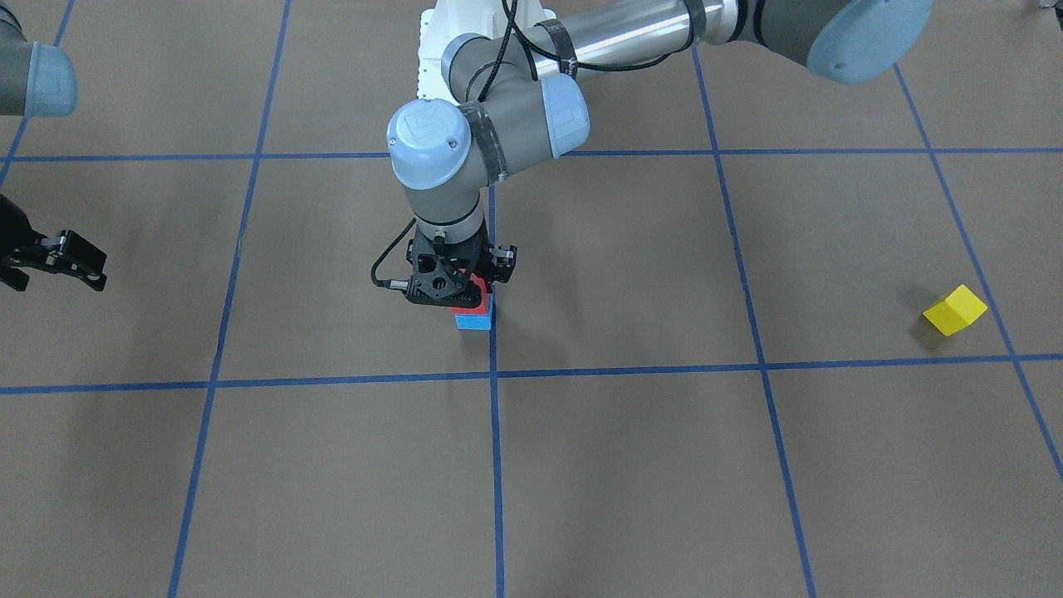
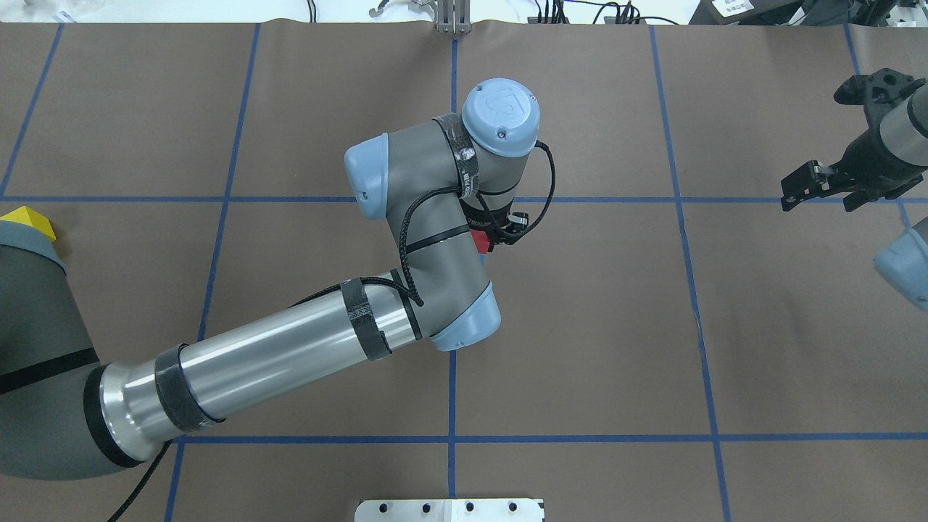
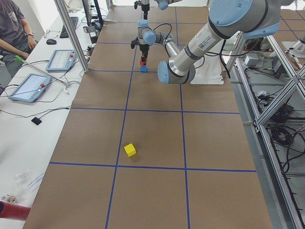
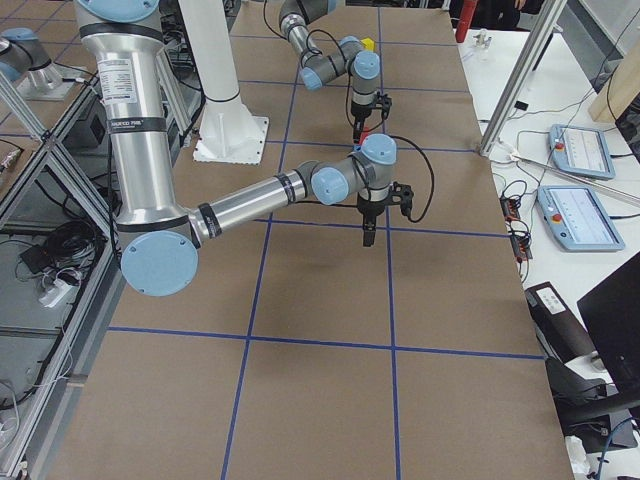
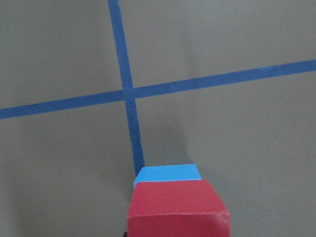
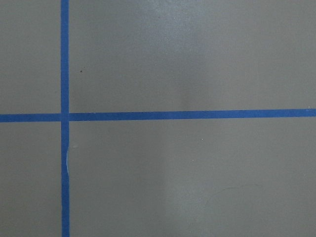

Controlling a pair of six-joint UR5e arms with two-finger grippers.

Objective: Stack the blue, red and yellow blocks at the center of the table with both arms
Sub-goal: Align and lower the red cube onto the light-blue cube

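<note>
**Beside the central tape cross: red on blue, left gripper over the pair**

Just beside the tape cross (image 1: 493,374), on its robot side, the blue block (image 1: 475,321) sits flat on the brown table (image 1: 664,482), one edge lying along the blue line that runs into the cross. The red block (image 1: 479,292) rests on top of it, faces roughly squared with the blue one and set slightly off to one side in the left wrist view. Both are plain, matte cubes of like size.

The left gripper (image 1: 473,286) points straight down over the cross-side stack. Its fingers appear to pinch the red block from two sides, though the wrist body hides the tips.

Well apart from the cross, toward the robot's left end of the table, the yellow block (image 1: 955,310) lies alone, turned askew to the tape lines.

On the opposite side of the cross, also well apart, the right gripper (image 1: 50,267) hangs above the paper with its fingers spread wide. Its wrist camera shows only paper and tape.
</note>
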